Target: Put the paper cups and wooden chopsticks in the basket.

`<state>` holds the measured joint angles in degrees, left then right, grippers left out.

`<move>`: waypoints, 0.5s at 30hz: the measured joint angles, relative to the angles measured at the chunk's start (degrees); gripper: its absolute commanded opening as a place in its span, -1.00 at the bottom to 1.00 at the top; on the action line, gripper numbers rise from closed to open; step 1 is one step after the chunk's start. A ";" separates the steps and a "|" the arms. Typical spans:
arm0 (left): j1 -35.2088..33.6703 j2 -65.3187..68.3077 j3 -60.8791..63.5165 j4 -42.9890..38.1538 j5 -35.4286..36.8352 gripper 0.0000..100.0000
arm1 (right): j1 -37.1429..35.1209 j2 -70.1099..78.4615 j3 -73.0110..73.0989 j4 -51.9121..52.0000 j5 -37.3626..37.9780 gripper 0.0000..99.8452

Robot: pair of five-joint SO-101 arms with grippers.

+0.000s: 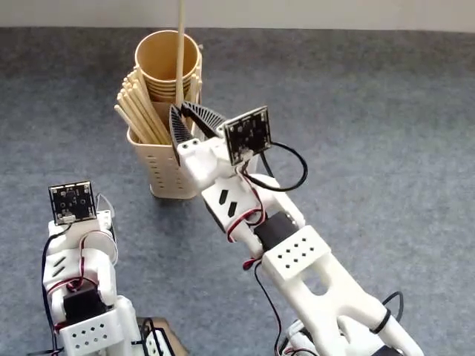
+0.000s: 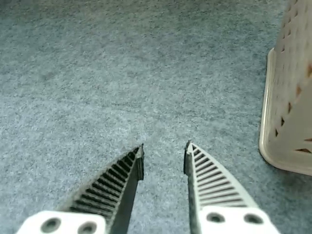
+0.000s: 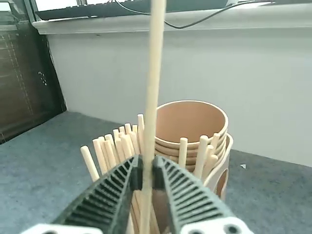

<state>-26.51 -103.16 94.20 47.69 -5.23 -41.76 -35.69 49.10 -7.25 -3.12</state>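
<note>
Wooden chopstick (image 3: 156, 73) stands upright, clamped in the right pincer (image 3: 147, 174).

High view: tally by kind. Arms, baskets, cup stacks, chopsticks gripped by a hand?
Arms: 2
Basket: 1
Cup stack: 1
Chopstick gripped by right hand: 1
Total: 5

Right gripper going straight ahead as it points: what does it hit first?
Likely the bundled chopsticks standing in the basket, just past the right gripper, which grips one chopstick; paper cups sit behind. Depth is unclear.
</note>
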 measured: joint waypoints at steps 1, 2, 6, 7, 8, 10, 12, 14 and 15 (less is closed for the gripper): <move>0.00 0.00 0.00 0.00 0.00 -0.70 | 0.00 -0.26 -0.18 1.58 0.00 -0.57; 0.00 0.00 0.00 0.00 0.00 -0.70 | 0.00 -0.35 -0.88 3.25 0.00 -0.57; 0.00 0.00 0.00 0.00 0.00 -0.70 | 0.00 -0.35 -5.89 9.85 0.00 -0.57; 0.00 0.00 0.00 0.00 0.00 -0.70 | 0.00 -0.35 -7.38 11.60 0.18 -0.58; 0.00 0.00 0.00 0.00 0.00 -0.70 | -0.18 -0.35 -9.05 13.71 1.49 -0.59; 0.00 0.00 0.00 0.00 0.00 -0.70 | -0.35 -0.35 -13.45 19.08 5.89 -0.68; 0.00 0.00 0.00 0.00 0.00 -0.70 | -0.35 -0.35 -19.60 27.43 11.25 -0.82; 0.09 0.00 0.00 0.00 0.00 -0.70 | -0.35 -0.35 -27.16 38.24 14.15 -0.98; 0.18 0.00 -0.79 0.00 0.00 -0.70 | -0.35 -0.35 -31.30 44.40 14.68 -1.00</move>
<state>-26.33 -103.16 93.41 47.69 -5.23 -42.11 -36.04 17.80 37.14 11.56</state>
